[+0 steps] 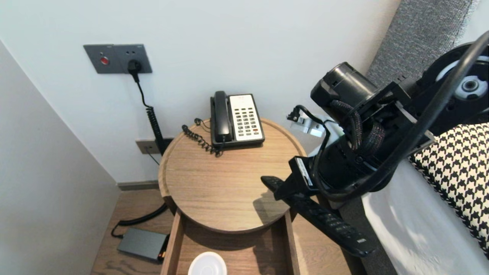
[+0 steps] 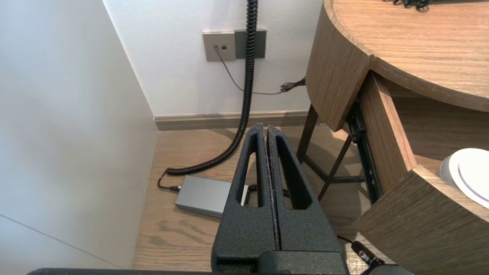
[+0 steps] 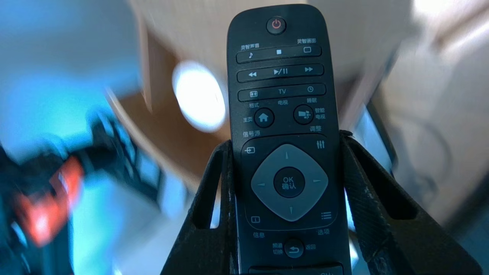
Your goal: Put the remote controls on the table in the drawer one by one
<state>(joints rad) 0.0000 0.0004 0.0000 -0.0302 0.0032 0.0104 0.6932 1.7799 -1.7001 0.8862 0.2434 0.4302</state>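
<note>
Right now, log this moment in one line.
right tool: shut on TV remote | beside round bedside table | left tool: shut, parked

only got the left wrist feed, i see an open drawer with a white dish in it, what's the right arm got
observer: the right gripper is shut on a black tv remote, with its fingers clamped on the two long edges.
operator: where's that relative to the table
observer: in the head view, one end of the remote is over the right rim of the round table. The rest slants out toward the bed.
operator: anything on the tabletop
observer: only a black and white telephone, at the back by the wall.
</note>
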